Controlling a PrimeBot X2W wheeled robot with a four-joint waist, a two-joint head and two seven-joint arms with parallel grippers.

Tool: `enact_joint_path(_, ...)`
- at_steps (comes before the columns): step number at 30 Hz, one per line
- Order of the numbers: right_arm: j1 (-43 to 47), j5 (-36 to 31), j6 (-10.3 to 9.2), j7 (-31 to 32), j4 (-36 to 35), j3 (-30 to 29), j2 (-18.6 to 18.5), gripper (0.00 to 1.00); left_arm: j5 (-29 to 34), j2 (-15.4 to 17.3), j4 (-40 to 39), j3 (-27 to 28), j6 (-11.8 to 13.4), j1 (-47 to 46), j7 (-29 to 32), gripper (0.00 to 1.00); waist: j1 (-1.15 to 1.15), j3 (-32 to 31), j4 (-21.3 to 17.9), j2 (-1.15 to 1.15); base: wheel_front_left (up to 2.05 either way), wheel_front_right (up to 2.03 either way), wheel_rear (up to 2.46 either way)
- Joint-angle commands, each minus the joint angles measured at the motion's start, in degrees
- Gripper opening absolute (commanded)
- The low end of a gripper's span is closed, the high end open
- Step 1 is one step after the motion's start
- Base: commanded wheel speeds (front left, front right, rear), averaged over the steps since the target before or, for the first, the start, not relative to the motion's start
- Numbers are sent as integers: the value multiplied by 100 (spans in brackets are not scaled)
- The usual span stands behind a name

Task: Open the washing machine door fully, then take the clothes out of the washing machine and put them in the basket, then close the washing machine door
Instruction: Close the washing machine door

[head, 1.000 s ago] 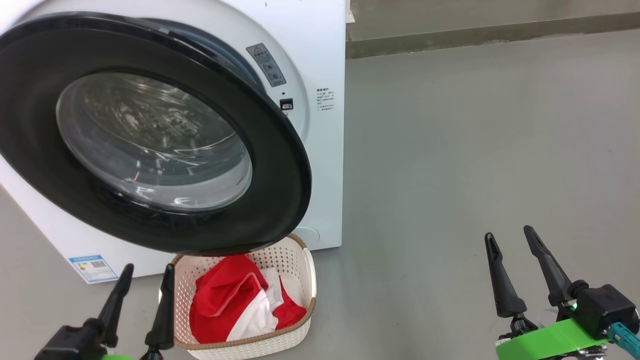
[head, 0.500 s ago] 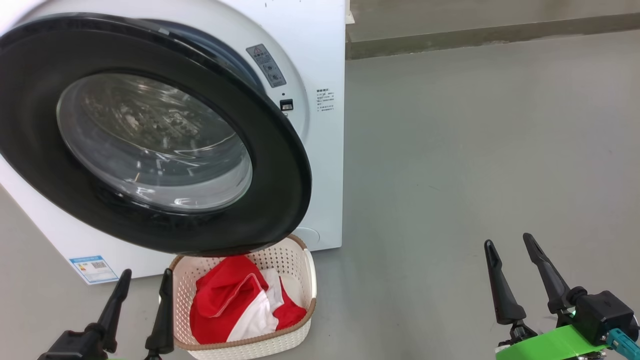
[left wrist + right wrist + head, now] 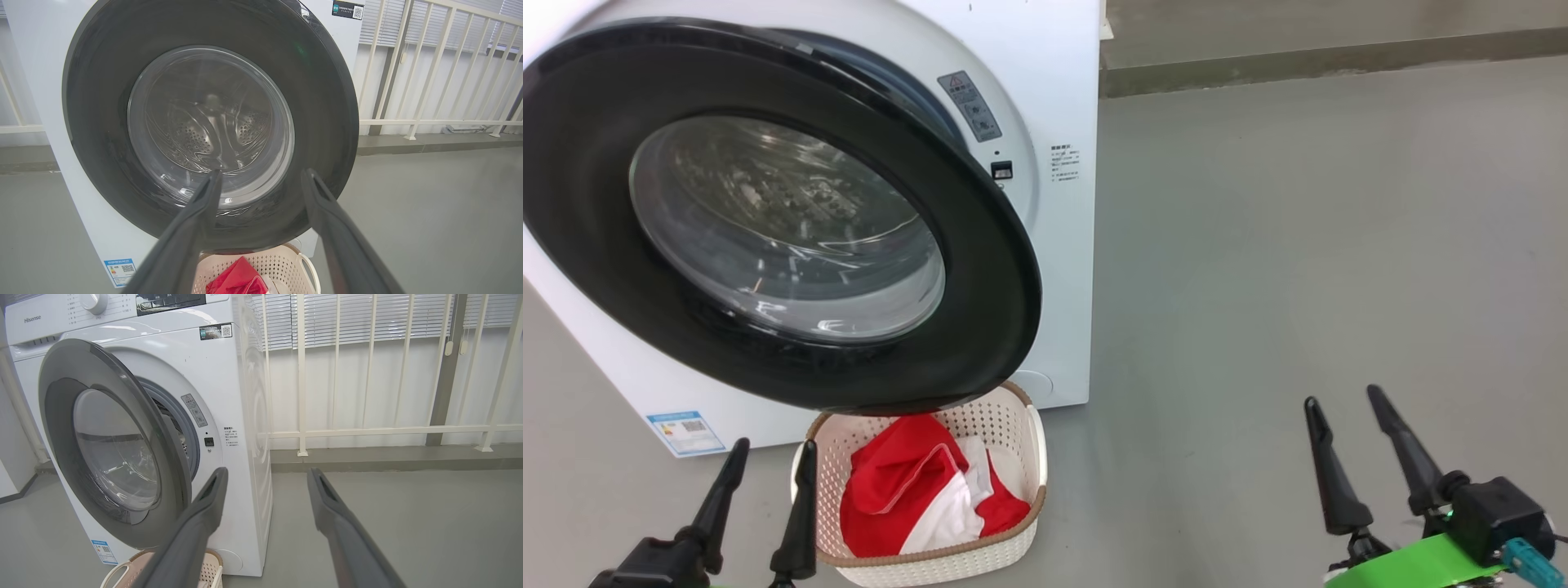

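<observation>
The washing machine door [image 3: 988,269], with its black rim and bulging glass, stands ajar in front of the white washing machine [image 3: 1045,73] and hangs over the basket [image 3: 1031,445]. Red and white clothes [image 3: 890,490] lie in the basket. My left gripper [image 3: 774,447] is open and empty, just left of the basket and below the door. My right gripper [image 3: 1342,398] is open and empty over bare floor far to the right. The left wrist view faces the door [image 3: 327,102] between open fingers [image 3: 261,173], with basket [image 3: 286,261] and clothes [image 3: 237,277] below. In the right wrist view the open gripper [image 3: 267,472] faces the machine [image 3: 229,375], the ajar door [image 3: 57,396] and the basket [image 3: 208,571].
Grey floor [image 3: 1298,245] spreads to the right of the machine. A white railing [image 3: 300,375] and a low kerb [image 3: 1298,69] run along the wall behind. A blue sticker [image 3: 686,431] sits low on the machine's front.
The head view has shifted slightly, so the scene sits a little further right. Both grippers have sunk a little lower in the view, still open. The door's angle looks unchanged.
</observation>
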Motion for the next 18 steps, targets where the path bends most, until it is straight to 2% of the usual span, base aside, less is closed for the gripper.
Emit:
enact_joint_path(1,-119,-11,36,-37,-76,190,-87,63,82,111,-167,147,-31,-204,-69,100,0,21,27,0,0,0,0)
enact_joint_path(3,-163,-5,36,-37,14,245,-111,12,62,142,-175,120,-31,-242,-69,100,0,52,65,0,0,0,0)
enact_joint_path(4,-197,1,36,-37,64,278,-119,0,46,157,-179,105,-31,-263,-69,100,0,70,86,0,0,0,0)
enact_joint_path(10,-654,154,36,-37,669,595,-128,0,-3,193,-288,-4,-31,-364,-69,100,0,262,221,0,0,0,0)
enact_joint_path(18,-1722,572,36,-37,1667,1362,-227,0,0,145,-417,-129,-32,-472,-69,100,0,564,517,0,0,0,0)
